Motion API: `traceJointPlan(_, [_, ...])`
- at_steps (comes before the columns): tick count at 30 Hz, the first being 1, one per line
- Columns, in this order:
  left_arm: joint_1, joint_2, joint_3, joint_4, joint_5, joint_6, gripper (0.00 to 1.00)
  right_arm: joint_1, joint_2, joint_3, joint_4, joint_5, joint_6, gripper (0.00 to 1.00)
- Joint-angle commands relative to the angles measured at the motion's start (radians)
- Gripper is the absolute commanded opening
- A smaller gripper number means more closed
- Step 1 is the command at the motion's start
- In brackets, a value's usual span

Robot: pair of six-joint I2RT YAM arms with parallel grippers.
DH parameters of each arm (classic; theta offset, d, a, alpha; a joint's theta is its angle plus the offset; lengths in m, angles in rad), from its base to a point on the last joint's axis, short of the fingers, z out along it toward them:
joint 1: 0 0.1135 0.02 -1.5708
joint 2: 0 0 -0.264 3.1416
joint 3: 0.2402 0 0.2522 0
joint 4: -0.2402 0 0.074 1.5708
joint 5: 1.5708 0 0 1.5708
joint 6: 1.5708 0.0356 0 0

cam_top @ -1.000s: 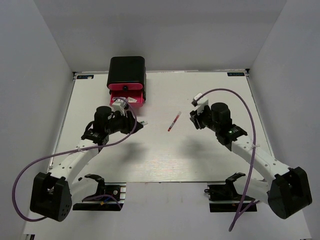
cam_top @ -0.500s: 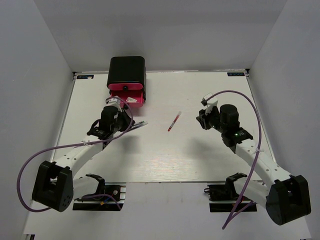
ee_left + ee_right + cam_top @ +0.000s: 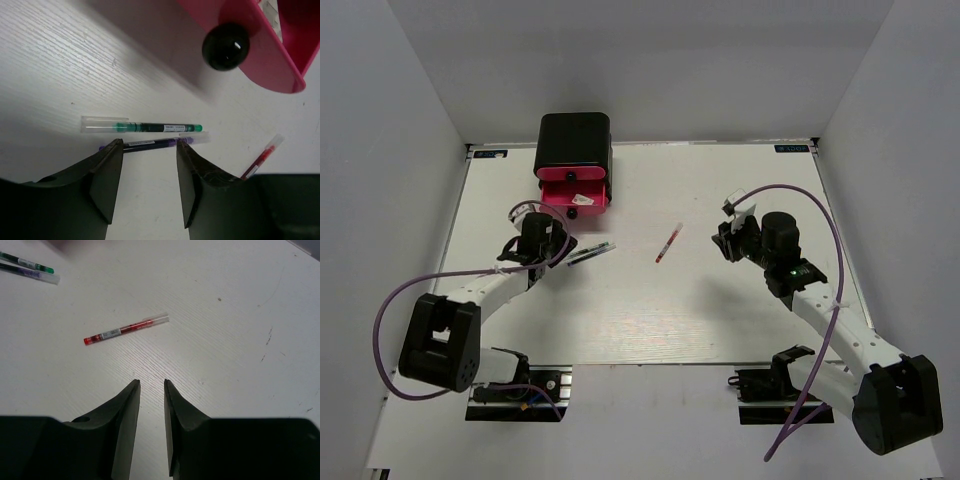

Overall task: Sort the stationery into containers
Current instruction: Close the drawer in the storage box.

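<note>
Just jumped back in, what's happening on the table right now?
The left end effector hovers open over a purple pen, which lies beside a green pen near the open pink drawer of the black cabinet. The right end effector, jaws slightly apart and empty, points at the lone red pen. Nothing is gripped.

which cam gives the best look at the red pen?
Right wrist: the red pen lies whole and sharp, mid-frame. Left wrist catches only one end at the lower right; top view shows it whole but tiny.
</note>
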Motion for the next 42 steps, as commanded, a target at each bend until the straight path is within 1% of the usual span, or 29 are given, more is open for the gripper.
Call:
traceJointPlan(1, [0.027,0.013,0.043,0.070,-0.010,-0.074,0.57,-0.006,-0.019,-0.010,0.048,-0.016,-0.016,0.32])
traceJointPlan(3, [0.037,0.054,0.071,0.070,-0.001,-0.083,0.57,-0.004,-0.014,-0.012,0.051,-0.019,-0.022,0.32])
traceJointPlan(5, [0.046,0.086,0.114,0.079,0.019,-0.083,0.53,-0.004,-0.014,-0.012,0.051,-0.016,-0.022,0.32])
traceJointPlan(9, [0.066,0.168,0.186,0.056,0.030,-0.083,0.52,-0.004,-0.016,-0.017,0.052,-0.011,-0.029,0.32])
traceJointPlan(14, [0.086,0.192,0.198,0.068,0.048,-0.121,0.52,-0.001,-0.010,-0.018,0.057,-0.014,-0.033,0.32])
traceJointPlan(25, [0.115,0.255,0.238,0.097,0.088,-0.139,0.51,-0.001,-0.010,-0.020,0.057,-0.011,-0.044,0.32])
traceJointPlan(31, [0.124,0.286,0.306,0.097,0.097,-0.149,0.51,-0.001,-0.008,-0.023,0.060,-0.007,-0.047,0.32])
traceJointPlan(42, [0.124,0.367,0.381,0.116,0.125,-0.167,0.51,-0.001,-0.007,-0.026,0.062,-0.001,-0.056,0.32])
